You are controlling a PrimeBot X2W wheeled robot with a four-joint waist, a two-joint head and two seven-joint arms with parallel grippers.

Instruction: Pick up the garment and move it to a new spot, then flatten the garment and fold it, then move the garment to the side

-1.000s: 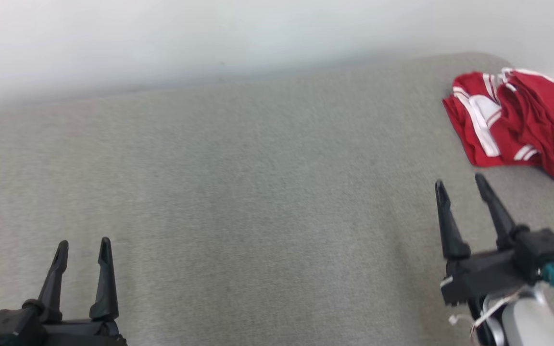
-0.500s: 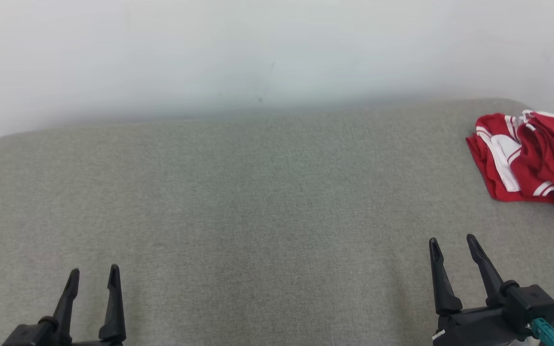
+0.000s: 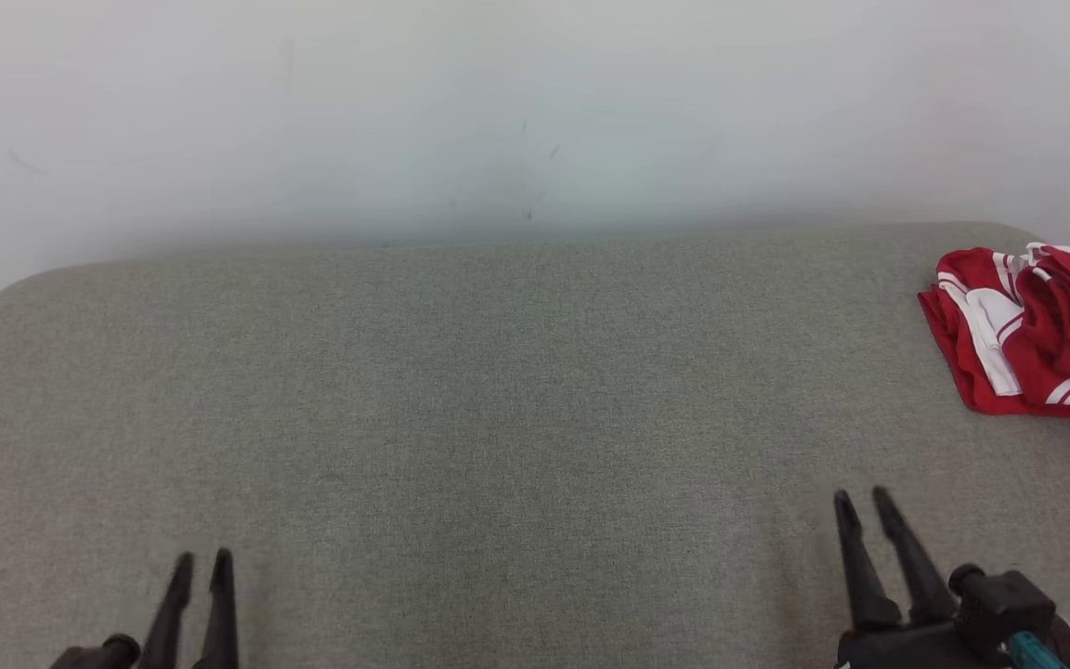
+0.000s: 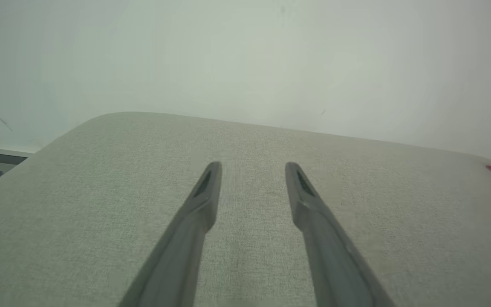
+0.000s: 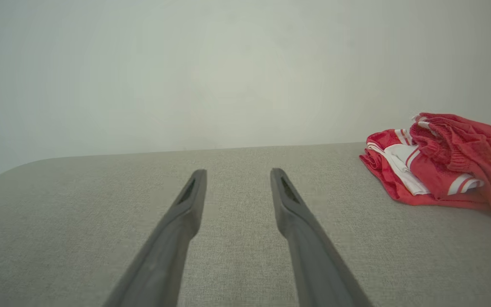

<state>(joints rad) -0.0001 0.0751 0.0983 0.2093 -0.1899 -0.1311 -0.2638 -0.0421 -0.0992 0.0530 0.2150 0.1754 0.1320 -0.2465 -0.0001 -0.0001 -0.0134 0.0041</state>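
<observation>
Garment (image 3: 1032, 339), red with white stripes, is lying folded in a rough, layered bundle at about 2 o'clock on the grey fabric-covered surface (image 3: 498, 390). It is sitting near the far right rounded corner, and its right side is running off the edge of the head view. A pale wall (image 3: 498, 111) is rising just behind the surface's far edge.

The left claw (image 3: 203, 557) is hanging at about 7 o'clock in the head view, its fingers pointing toward 12 o'clock over bare grey fabric. In the left wrist view its two dark fingers are standing apart, gripping nothing, and a sliver of the garment is showing far off at 3 o'clock.

The right claw (image 3: 859, 495) is hanging at about 5 o'clock in the head view, well apart from the garment, which is lying toward 1 o'clock from it. In the right wrist view its fingers are likewise standing apart, holding nothing, with the bundle resting on the surface at 2 o'clock beyond the fingertips.
</observation>
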